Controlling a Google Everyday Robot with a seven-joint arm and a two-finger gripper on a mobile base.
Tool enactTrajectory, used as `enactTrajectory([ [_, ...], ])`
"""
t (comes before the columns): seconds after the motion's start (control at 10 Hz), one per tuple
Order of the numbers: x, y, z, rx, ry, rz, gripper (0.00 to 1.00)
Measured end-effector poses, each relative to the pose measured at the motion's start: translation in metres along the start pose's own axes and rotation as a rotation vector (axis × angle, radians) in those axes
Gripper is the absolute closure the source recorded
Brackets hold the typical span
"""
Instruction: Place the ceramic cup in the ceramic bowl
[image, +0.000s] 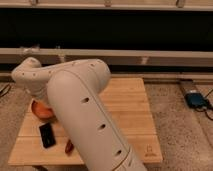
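The orange-red ceramic bowl (41, 109) sits at the left of the wooden table (131, 109). Only a slice of it shows beside my large white arm (80, 105), which crosses the left half of the camera view. The ceramic cup is hidden or out of view. My gripper does not show; it is somewhere behind or beyond the arm links.
A flat black object (47, 135) lies near the table's front left. A small dark-red elongated object (69, 146) lies beside it, partly behind the arm. A blue device (197, 100) sits on the floor at right. A dark wall with rails runs behind.
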Motion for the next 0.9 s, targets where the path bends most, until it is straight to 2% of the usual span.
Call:
enactTrajectory([
  [0.2, -0.0057, 0.0013, -0.0013, -0.001, -0.015, -0.026, 0.29],
  [0.5, -0.0059, 0.0014, -0.0081, -0.021, -0.050, -0.068, 0.29],
  [0.9, -0.0080, 0.0035, -0.0086, -0.024, -0.054, -0.070, 0.29],
])
